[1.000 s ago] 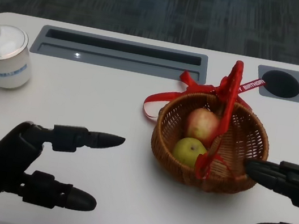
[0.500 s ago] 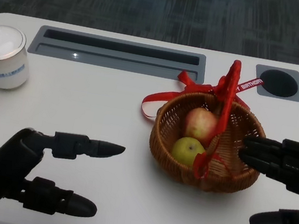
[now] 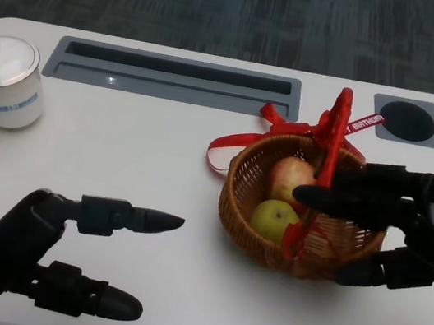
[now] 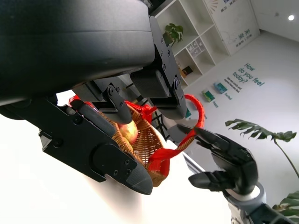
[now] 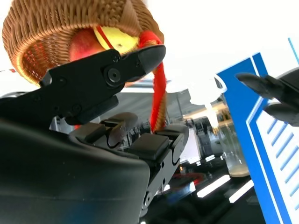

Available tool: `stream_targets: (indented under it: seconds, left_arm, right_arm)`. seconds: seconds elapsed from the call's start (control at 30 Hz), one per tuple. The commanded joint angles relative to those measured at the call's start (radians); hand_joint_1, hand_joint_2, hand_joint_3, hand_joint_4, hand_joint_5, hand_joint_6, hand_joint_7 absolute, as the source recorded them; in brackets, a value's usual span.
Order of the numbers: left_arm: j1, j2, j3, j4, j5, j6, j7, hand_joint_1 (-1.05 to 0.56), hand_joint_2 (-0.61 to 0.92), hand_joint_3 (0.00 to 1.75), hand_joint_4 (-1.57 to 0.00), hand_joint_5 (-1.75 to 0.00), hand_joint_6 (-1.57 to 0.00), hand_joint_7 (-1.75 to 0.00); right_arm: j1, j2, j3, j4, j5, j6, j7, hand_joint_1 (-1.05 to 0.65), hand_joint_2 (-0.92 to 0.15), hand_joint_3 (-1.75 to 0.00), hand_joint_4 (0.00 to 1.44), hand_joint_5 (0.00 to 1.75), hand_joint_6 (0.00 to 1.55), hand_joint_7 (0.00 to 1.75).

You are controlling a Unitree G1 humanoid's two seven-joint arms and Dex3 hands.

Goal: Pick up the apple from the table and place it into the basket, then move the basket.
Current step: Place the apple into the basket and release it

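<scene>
The wicker basket (image 3: 354,240) stands right of the table's middle, with a red-wrapped handle (image 3: 335,136) arching over it. Inside lie a red apple (image 3: 289,177) and a yellow-green apple (image 3: 273,219). My right hand (image 3: 407,223) reaches in from the right. Its fingers (image 3: 344,202) stretch over the near-right rim up to the handle, and the thumb (image 3: 365,275) lies outside the basket wall. In the right wrist view the handle (image 5: 156,93) runs between thumb and fingers, and no firm grip shows. My left hand (image 3: 35,253) hovers at the lower left, fingers apart, holding nothing. The left wrist view shows the basket (image 4: 149,144) too.
A white lidded cup (image 3: 3,83) stands at the far left. A grey recessed slot (image 3: 173,77) and a round grey port (image 3: 407,121) sit along the table's far side. A loose red ribbon (image 3: 228,144) trails on the table left of the basket.
My right hand has moved left, from beside the basket to over its rim, with its fingers now at the handle. The left hand has barely moved.
</scene>
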Motion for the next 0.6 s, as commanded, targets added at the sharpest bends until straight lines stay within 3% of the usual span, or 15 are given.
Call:
stream_targets:
  seconds: [0.03,0.23,0.6]
  left_arm:
    - [0.006,0.002,0.000,-0.020,0.001,0.006,0.004,-0.42,0.67,0.00,-0.94,-0.01,-0.86,0.00]
    - [0.017,0.001,0.002,-0.033,-0.010,0.004,0.000,-0.41,0.66,0.00,-0.94,-0.01,-0.86,0.00]
    - [0.024,0.009,0.002,-0.030,-0.030,-0.006,-0.014,-0.41,0.67,0.00,-0.94,0.00,-0.86,0.00]
  right_arm:
    - [-0.065,-0.037,0.037,0.072,-0.105,0.043,-0.110,-0.55,-0.75,0.00,0.68,0.02,0.60,0.01]
    - [-0.125,-0.096,0.157,0.200,-0.245,0.136,-0.306,-0.59,-0.76,0.00,0.72,0.02,0.64,0.02]
    - [-0.126,-0.162,0.334,0.308,-0.279,0.182,-0.507,-0.64,-0.75,0.00,0.72,0.00,0.63,0.00]
